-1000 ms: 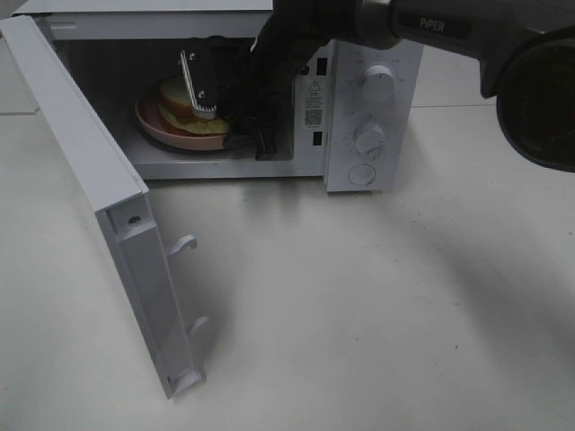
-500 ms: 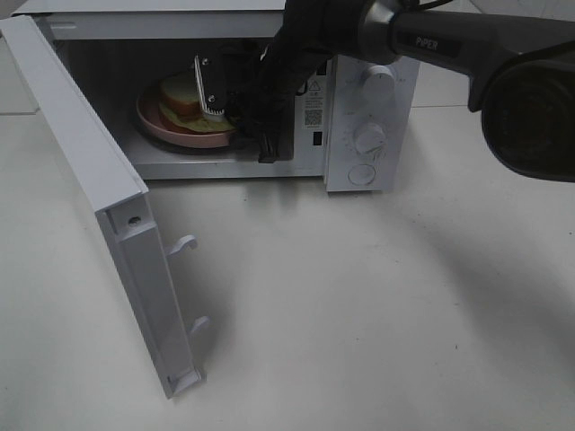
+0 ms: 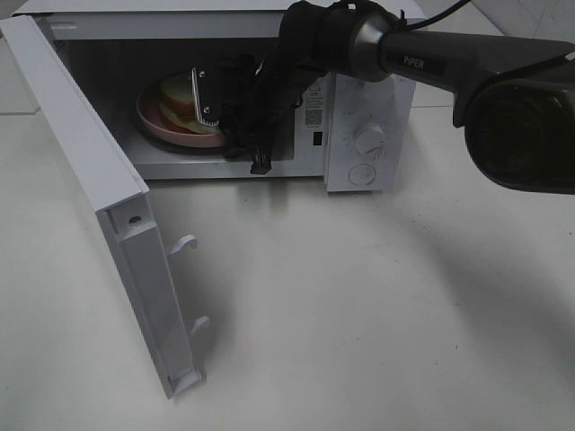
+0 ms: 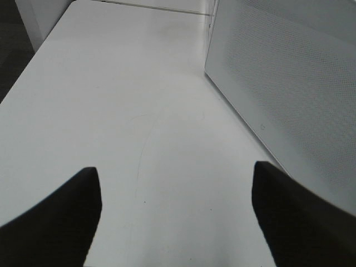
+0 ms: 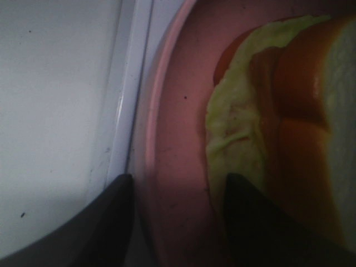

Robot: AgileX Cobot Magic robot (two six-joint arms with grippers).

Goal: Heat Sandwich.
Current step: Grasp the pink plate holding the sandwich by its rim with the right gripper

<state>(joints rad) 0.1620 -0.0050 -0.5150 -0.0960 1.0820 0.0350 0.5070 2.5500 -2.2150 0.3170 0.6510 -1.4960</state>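
The sandwich [image 3: 180, 97] lies on a round pink plate [image 3: 154, 124] inside the open microwave [image 3: 370, 135]. My right gripper [image 3: 216, 121] reaches into the cavity from the right and is open around the plate's right rim. In the right wrist view one finger [image 5: 105, 217] is outside the plate [image 5: 178, 139] and the other [image 5: 250, 222] is inside it, beside the sandwich [image 5: 300, 111]. My left gripper [image 4: 175, 178] is open and empty over bare table; it does not show in the exterior high view.
The microwave door [image 3: 90, 171] is swung wide open to the left, its latch hooks [image 3: 184, 242] pointing out over the table. Knobs and a button [image 3: 362, 175] are on the right panel. A white perforated wall [image 4: 283, 83] stands beside the left gripper.
My right gripper has come lower at the plate's rim, and the plate with the sandwich has hardly moved. The left gripper has not visibly changed.
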